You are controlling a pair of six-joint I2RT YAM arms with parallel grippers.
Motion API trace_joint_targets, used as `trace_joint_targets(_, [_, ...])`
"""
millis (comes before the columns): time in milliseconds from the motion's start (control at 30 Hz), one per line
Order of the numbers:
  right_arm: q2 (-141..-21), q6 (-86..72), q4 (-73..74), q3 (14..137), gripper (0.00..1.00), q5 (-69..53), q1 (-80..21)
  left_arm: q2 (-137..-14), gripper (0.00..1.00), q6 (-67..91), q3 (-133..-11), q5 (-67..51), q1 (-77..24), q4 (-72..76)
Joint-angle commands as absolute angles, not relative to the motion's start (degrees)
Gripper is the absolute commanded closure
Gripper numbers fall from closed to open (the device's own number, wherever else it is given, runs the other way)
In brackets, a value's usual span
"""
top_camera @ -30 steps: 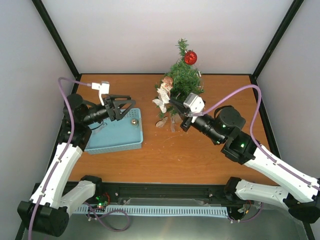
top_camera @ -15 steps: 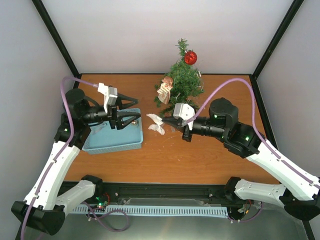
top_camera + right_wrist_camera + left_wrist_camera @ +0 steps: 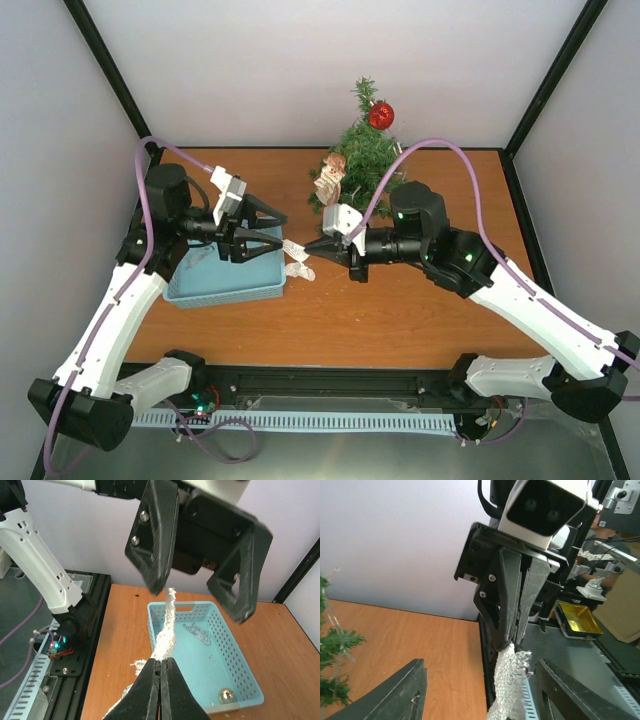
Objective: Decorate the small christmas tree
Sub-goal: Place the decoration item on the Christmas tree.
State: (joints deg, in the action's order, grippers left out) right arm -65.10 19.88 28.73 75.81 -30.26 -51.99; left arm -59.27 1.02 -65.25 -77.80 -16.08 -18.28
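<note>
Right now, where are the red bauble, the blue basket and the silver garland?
red bauble (image 3: 381, 115), top external view, its centre.
blue basket (image 3: 235, 290), top external view, its near wall.
silver garland (image 3: 163, 640), right wrist view, its middle.

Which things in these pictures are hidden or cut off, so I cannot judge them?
Top view: the base of the small christmas tree, behind the right gripper.
Top view: much inside the blue basket, under the left gripper.
Right wrist view: the lower end of the silver garland, cut by the bottom edge.
</note>
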Motion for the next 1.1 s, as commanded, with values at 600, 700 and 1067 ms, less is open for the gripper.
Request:
trace_joint_targets(600, [-71.5,18.6,31.4,82.4,0.97,-32.4,-51.8,-62.8,0.51,-6.1,-65.8,-82.3,-17.4,-24.3])
trace_joint_targets(700, [-71.5,18.5,31.1,82.2,0.97,-32.4,-51.8,-63.5,0.60,-6.4,-65.6,-82.1,-17.5,-24.6])
trace_joint_targets(1067, [-71.3,17.1,29.8,81.4,0.96,-28.3,-51.8,-63.6,0.99,-5.5,-65.3,-78.4,-17.5,-22.6])
